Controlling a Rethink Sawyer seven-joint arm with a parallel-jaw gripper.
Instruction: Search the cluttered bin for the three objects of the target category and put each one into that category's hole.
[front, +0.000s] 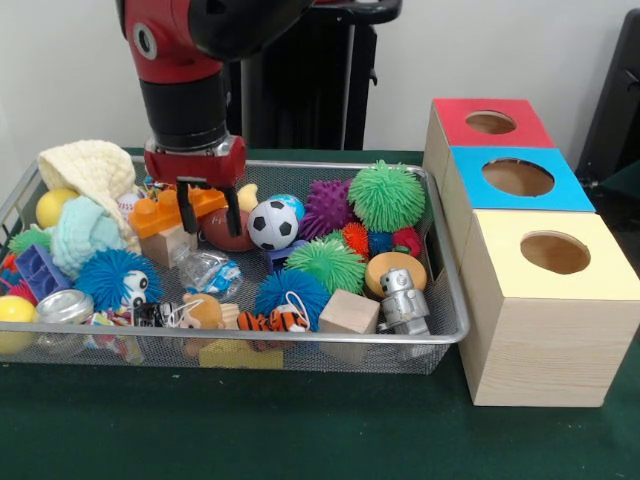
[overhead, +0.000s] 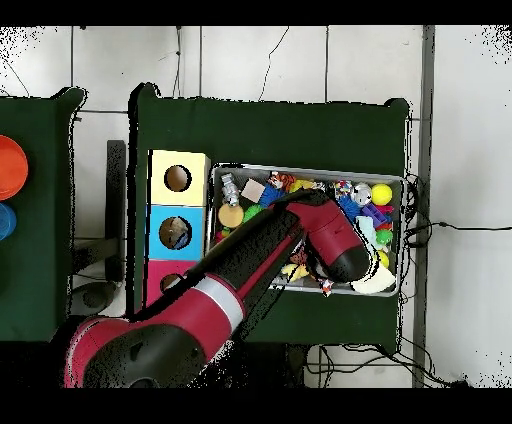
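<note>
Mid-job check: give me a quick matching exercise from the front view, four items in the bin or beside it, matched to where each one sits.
Things:
1. soccer ball
2. silver robot toy
3. yellow-topped box
4. cream knitted cloth

Places (front view):
A. far left corner of the wire bin
B. middle of the bin, just right of the gripper
C. outside the bin, nearest of the three boxes
D. near right corner of the bin, beside a wooden cube

Pairs: 1-B, 2-D, 3-C, 4-A
</note>
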